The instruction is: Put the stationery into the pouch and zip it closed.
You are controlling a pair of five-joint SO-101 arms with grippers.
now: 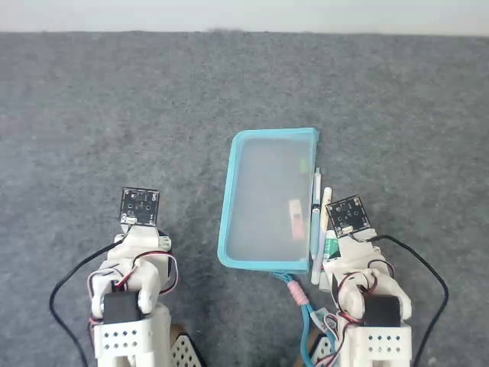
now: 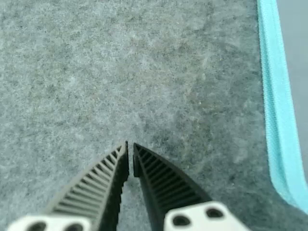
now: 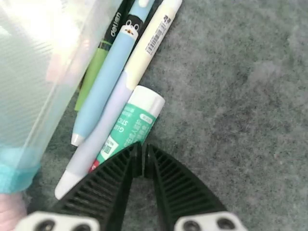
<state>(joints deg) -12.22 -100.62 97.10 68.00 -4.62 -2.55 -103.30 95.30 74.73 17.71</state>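
The translucent pouch [image 1: 263, 199] with a teal border lies flat on the grey felt between the two arms. A small pink item [image 1: 296, 218] shows through it. Along its right edge lie a blue pen [image 3: 113, 72], a pale yellow and lavender pen [image 3: 142, 53], a green and black pen [image 3: 98, 60] and a green glue stick [image 3: 130, 126]. My right gripper [image 3: 143, 150] is shut with nothing in it, its tips just over the glue stick's near end. My left gripper [image 2: 130, 149] is shut over bare felt, left of the pouch's teal edge [image 2: 279, 120].
Black cables loop beside both arm bases, and a teal and pink cable bundle [image 1: 302, 302] runs just below the pouch's near edge. Open grey felt stretches left of the pouch and beyond it up to the mat's far edge [image 1: 244, 32].
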